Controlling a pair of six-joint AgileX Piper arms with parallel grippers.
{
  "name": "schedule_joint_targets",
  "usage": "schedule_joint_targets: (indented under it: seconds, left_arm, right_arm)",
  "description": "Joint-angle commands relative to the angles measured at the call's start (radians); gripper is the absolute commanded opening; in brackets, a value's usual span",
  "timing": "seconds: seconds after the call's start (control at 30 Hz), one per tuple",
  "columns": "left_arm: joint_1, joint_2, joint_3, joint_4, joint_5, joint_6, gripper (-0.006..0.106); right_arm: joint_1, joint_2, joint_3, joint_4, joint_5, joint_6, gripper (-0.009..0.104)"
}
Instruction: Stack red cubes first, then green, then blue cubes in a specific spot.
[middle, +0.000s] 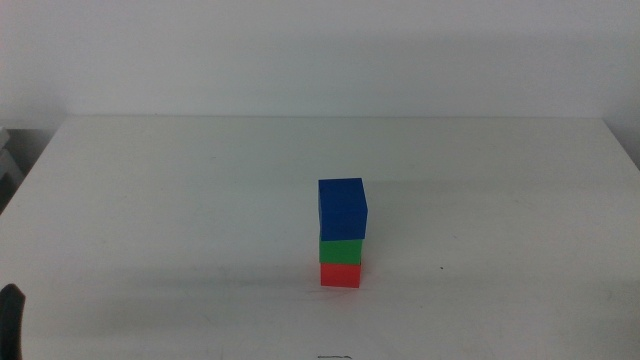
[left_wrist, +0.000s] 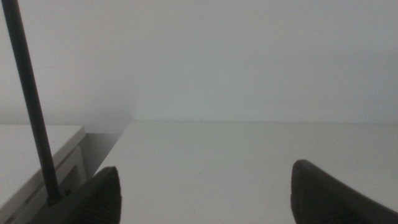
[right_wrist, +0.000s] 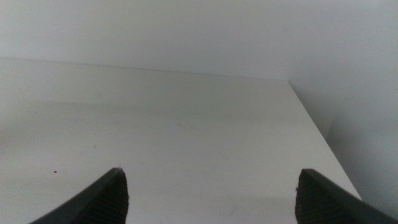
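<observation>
A three-cube stack stands near the middle of the white table in the middle view: the red cube (middle: 341, 274) at the bottom, the green cube (middle: 341, 250) on it, the blue cube (middle: 342, 208) on top. Both arms are drawn back from it. My left gripper (left_wrist: 205, 190) is open over bare tabletop in the left wrist view; a dark sliver of it (middle: 10, 318) shows at the middle view's bottom left edge. My right gripper (right_wrist: 211, 196) is open too, with nothing between its jaws, and it is out of the middle view.
The white table (middle: 150, 200) ends at a far edge against a pale wall. A thin dark rod (left_wrist: 31, 106) and a white unit (left_wrist: 37, 149) stand beside the table in the left wrist view. The table's side edge (right_wrist: 314, 130) shows in the right wrist view.
</observation>
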Motion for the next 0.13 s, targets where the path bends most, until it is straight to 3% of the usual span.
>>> schedule_joint_targets:
  seconds: [0.0, 0.1]
  left_arm:
    - [0.000, 0.004, -0.003, -0.010, -0.084, -0.012, 0.094]
    - [0.000, -0.025, -0.003, -0.010, -0.084, -0.012, 0.094]
  right_arm:
    - [-0.007, -0.023, -0.018, 0.000, -0.077, -0.013, 0.090]
    - [-0.007, -0.023, -0.018, 0.000, -0.077, -0.013, 0.090]
